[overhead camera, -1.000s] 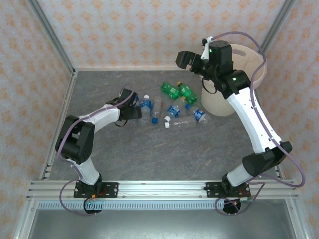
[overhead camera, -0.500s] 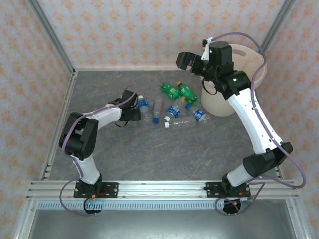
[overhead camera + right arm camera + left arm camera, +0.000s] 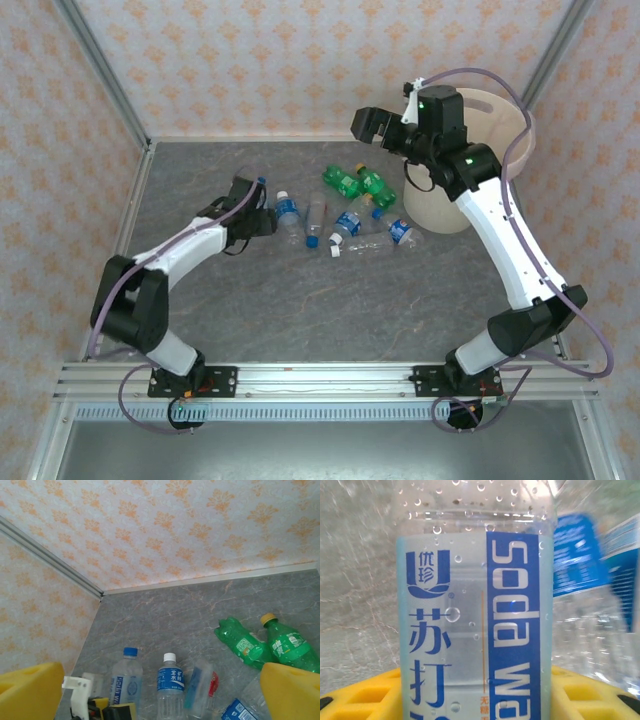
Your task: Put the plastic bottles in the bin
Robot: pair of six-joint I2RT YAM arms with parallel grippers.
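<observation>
The left hand (image 3: 257, 207) was clamped on a clear soda water bottle (image 3: 470, 605) with a blue label, over at the left end of the bunch. The right hand (image 3: 373, 124) hung up high, spread wide apart and holding nothing, just beside the bin (image 3: 445, 210) at the back right of the surface (image 3: 300, 300). The rest of the plastic bottles (image 3: 345, 222) lay in a loose cluster between the two arms, with a couple of green ones (image 3: 352, 183) closest to the bin.

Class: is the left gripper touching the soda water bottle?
Touching. Left wrist view: the soda water bottle sits between the yellow fingers of the left gripper, pressed against both.
</observation>
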